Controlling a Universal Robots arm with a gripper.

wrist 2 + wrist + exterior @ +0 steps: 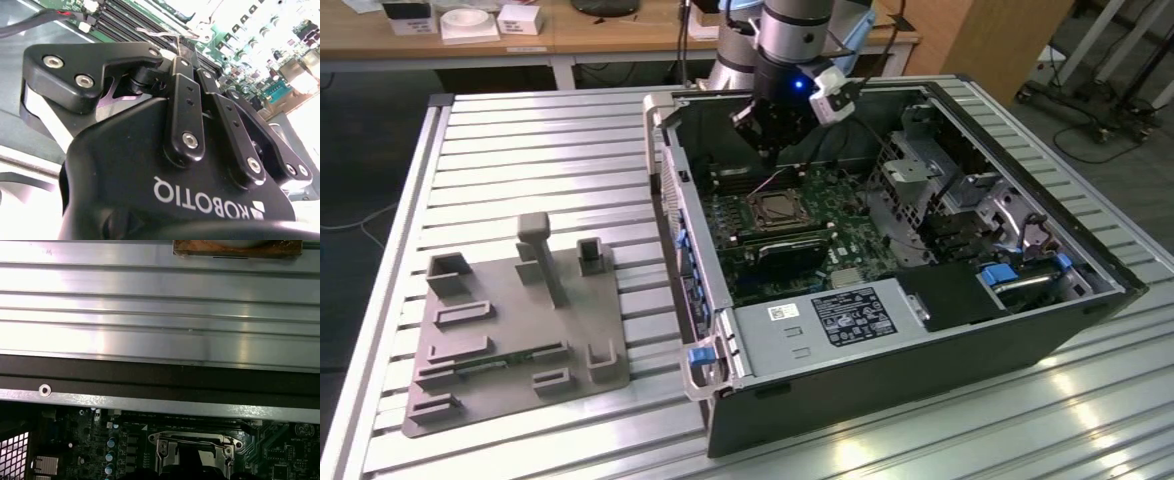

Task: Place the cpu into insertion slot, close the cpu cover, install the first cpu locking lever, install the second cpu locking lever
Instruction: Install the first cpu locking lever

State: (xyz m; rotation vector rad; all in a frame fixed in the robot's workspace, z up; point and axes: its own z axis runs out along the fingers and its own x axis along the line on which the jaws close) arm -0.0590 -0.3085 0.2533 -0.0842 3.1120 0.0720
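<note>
On one slatted table point(534, 150), one gripper point(771, 155) is hovering near one insertion slot point(781, 210); its jaws are shut on nothing.

Slatted alu table point(520, 130) w/ open PC case point(921, 400) + grey fixture plate point(507, 330).

Soft room light, harsh glare up close.
Beyond the gripper point(176, 54) the circuit board point(250, 45) burned white in the second wrist view; the table slats point(150, 330) shone in streaks; the computer case point(881, 400) lay shadowed inside.
</note>
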